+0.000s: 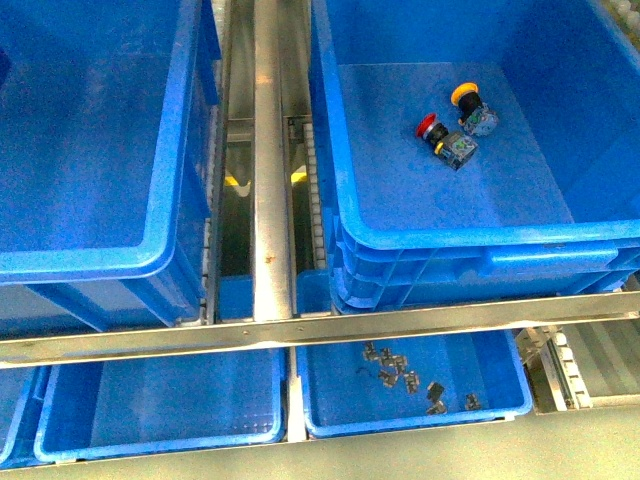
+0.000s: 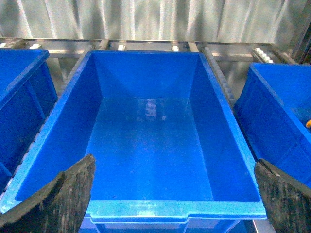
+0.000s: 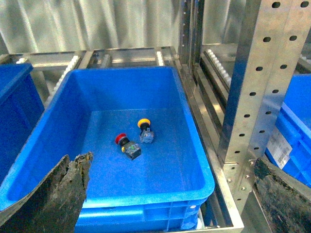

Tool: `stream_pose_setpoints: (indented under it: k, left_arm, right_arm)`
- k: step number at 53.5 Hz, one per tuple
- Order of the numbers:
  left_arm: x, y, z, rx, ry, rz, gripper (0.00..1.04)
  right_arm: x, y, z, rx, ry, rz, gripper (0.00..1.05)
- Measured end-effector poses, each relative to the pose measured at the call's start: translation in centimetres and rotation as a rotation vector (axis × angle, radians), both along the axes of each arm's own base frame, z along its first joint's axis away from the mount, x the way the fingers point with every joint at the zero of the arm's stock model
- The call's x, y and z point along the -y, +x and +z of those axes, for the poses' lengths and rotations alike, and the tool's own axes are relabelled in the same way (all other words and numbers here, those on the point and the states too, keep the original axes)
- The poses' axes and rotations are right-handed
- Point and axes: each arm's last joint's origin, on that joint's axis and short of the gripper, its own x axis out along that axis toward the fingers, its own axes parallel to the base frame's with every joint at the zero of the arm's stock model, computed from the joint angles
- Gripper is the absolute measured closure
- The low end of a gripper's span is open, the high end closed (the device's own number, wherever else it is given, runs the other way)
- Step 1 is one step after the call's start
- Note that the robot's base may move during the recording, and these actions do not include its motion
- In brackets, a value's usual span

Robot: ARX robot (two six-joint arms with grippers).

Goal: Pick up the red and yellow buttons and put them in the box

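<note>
Front view: two large deep blue crates sit side by side on a metal rack, split by a vertical steel rail [image 1: 268,150]. The right-hand box [image 1: 600,235] holds both task items on its floor: the red button [image 1: 443,137] lies on its side toward the far half of the box, and the yellow button [image 1: 472,108] lies just beyond it, the two bodies close together, possibly touching. The left-hand crate [image 1: 150,250] shows a bare floor. Below the rack's front bar [image 1: 320,325], a shallow blue tray [image 1: 500,405] under the box contains a scatter of small metal parts [image 1: 400,375]; a second tray [image 1: 160,425] sits under the left-hand crate. Neither arm is in this view. Left wrist view: the camera looks into a deep blue crate [image 2: 228,131] with nothing visible on its floor. The left pincer [image 2: 172,194] is spread wide, one dark finger [image 2: 58,199] at each lower corner of the picture, nothing between them. Right wrist view: the box [image 3: 199,170] is seen from above its near rim, the red button [image 3: 127,145] and yellow button [image 3: 145,130] near the centre of its floor. A perforated steel post [image 3: 257,92] stands beside the box. The right pincer [image 3: 170,199] is likewise wide apart and holds nothing.
</note>
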Motion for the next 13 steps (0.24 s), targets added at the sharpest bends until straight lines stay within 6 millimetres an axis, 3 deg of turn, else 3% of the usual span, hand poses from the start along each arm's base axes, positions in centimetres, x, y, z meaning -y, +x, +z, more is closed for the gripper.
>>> stream_pose_setpoints:
  k: [13]
  left_arm:
    - [0.0, 0.0, 0.0, 0.0, 0.0, 0.0, 0.08]
  right_arm:
    - [0.0, 0.0, 0.0, 0.0, 0.0, 0.0, 0.06]
